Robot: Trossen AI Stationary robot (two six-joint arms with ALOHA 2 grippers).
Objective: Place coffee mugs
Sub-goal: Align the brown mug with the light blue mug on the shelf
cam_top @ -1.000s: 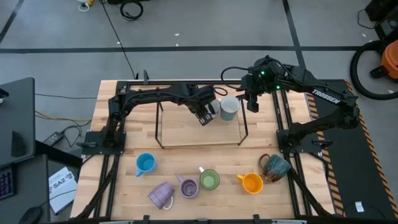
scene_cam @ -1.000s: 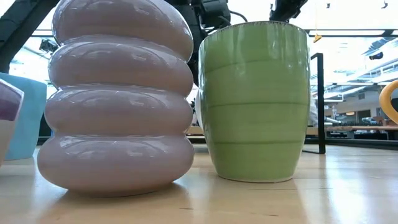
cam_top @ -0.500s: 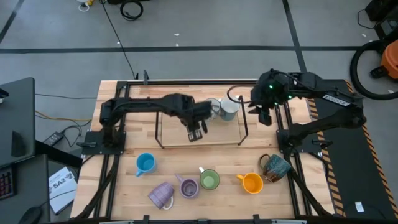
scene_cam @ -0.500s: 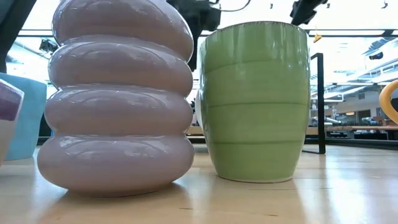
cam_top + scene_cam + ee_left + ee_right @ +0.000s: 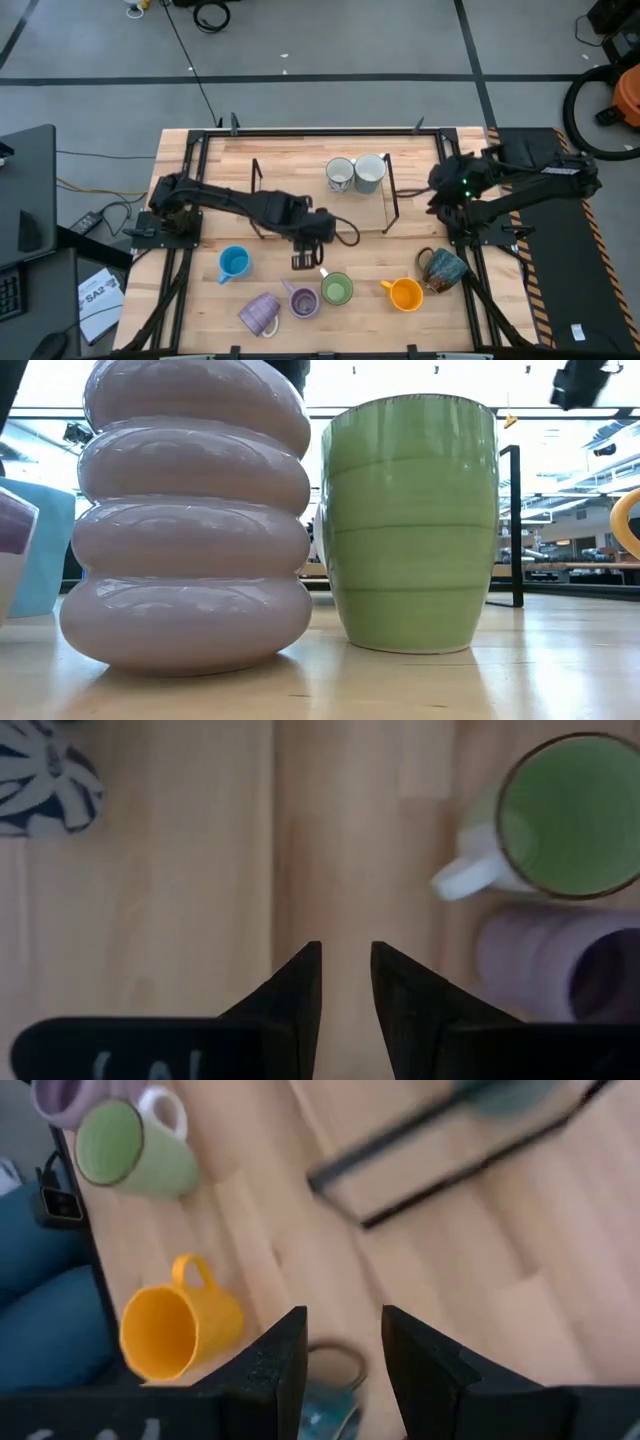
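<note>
Two mugs, white with blue pattern [image 5: 340, 174] and pale teal [image 5: 370, 172], stand side by side at the far end of a black-framed rack [image 5: 258, 210]. Along the near edge are the bright blue mug [image 5: 233, 263], a ribbed lilac mug [image 5: 260, 313], a second lilac mug [image 5: 302, 300], the green mug [image 5: 337, 290], the orange mug [image 5: 404, 294] and the dark glazed mug [image 5: 443, 268]. My left gripper [image 5: 305, 260] hangs open over bare wood beside the green mug [image 5: 570, 815]. My right gripper [image 5: 445, 195] is open, above the dark mug [image 5: 330, 1380].
The rack's black posts [image 5: 515, 525] and bars [image 5: 450, 1160] stand between the two arms. The near-edge mugs sit close together, lilac [image 5: 560, 960] beside green. Bare wood lies between the rack and the mug row. Black rails run along both table sides.
My left gripper has left the white patterned mug standing on the rack beside the pale teal one and swung toward the near edge, beside the green mug. My right gripper has drawn back from the rack toward the table's right and near side.
</note>
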